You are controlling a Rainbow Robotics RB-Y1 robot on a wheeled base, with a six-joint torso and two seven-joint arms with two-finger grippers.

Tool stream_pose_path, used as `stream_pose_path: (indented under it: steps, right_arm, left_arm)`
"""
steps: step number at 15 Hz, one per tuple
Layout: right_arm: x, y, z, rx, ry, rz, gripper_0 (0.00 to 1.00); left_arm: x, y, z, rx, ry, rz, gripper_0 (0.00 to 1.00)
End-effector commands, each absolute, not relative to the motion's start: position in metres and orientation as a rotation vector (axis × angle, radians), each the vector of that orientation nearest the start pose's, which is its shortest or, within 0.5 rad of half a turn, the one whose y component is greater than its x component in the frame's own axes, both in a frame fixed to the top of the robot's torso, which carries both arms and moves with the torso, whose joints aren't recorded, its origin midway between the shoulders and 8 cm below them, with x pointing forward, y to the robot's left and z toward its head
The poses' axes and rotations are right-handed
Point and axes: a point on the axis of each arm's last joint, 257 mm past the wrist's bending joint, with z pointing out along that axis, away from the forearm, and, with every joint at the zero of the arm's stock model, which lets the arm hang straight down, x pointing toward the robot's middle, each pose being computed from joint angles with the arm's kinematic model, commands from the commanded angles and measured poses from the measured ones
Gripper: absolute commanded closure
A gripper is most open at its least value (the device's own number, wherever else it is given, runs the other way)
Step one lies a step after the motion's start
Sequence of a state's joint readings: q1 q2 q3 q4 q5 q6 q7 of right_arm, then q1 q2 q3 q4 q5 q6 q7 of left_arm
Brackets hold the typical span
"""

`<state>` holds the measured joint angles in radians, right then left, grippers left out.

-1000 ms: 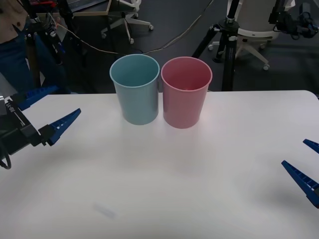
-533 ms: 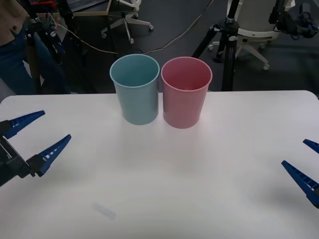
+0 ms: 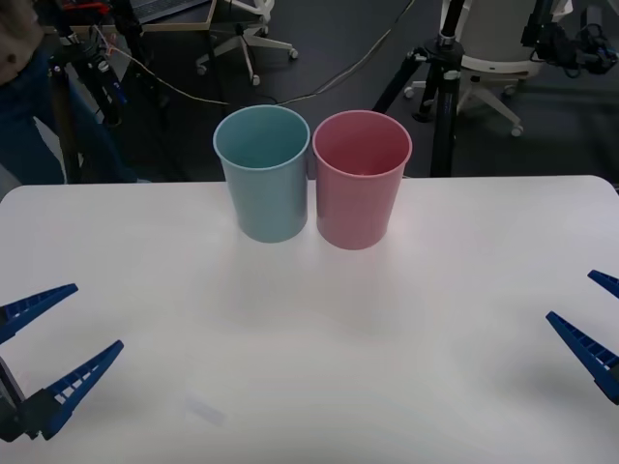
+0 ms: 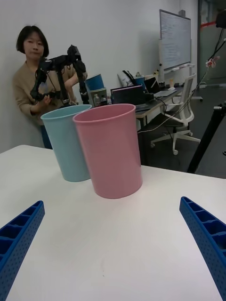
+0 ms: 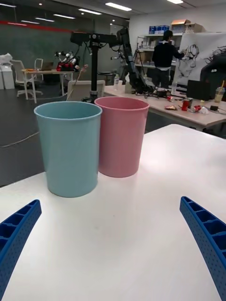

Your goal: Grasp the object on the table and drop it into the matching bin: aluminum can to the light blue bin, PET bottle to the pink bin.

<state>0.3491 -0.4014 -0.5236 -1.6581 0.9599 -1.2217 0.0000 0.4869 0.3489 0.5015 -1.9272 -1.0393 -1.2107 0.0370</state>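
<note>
White and rounded at its corners, the surface (image 3: 319, 329) stretches before the robot in a lab of office chairs and camera tripods on a dark floor. Two round, downward-tapering bins stand upright side by side at its far middle: the light blue bin (image 3: 263, 174) on the robot's left and the pink bin (image 3: 360, 180) on its right, their rims touching or nearly so. Seen from the front camera, the pink bin appears to hold something faint at its bottom, too dim to identify; the PET bottle cannot be made out anywhere on the surface. The left gripper (image 3: 50, 346) hovers high over the near-left corner of the surface, its blue ribbed jaws spread wide and holding nothing. The right gripper (image 3: 592, 321) hangs at the near-right edge, its jaws likewise wide apart and holding nothing. Both grippers sit well apart from the bins. From the left wrist camera, the light blue bin (image 5: 69, 148) stands nearer and the pink bin (image 5: 121, 135) just behind it; from the right wrist camera, the pink bin (image 4: 111, 149) is in front with the light blue bin (image 4: 65, 143) beside it.
</note>
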Motion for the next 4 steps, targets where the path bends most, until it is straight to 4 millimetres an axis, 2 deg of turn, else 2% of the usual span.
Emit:
stream_pose_path:
  steps: [1, 4]
  right_arm:
    - [0.3423, -0.3297, -0.1689, -0.465, 1.441, 0.567, 0.00]
    - [0.3423, -0.3297, -0.1689, -0.465, 1.441, 0.567, 0.00]
  left_arm:
    - [0.2958, 0.2821, -0.1631, 0.592, 1.475, -0.550, 0.00]
    - [0.2958, 0.2821, -0.1631, 0.592, 1.475, -0.550, 0.00]
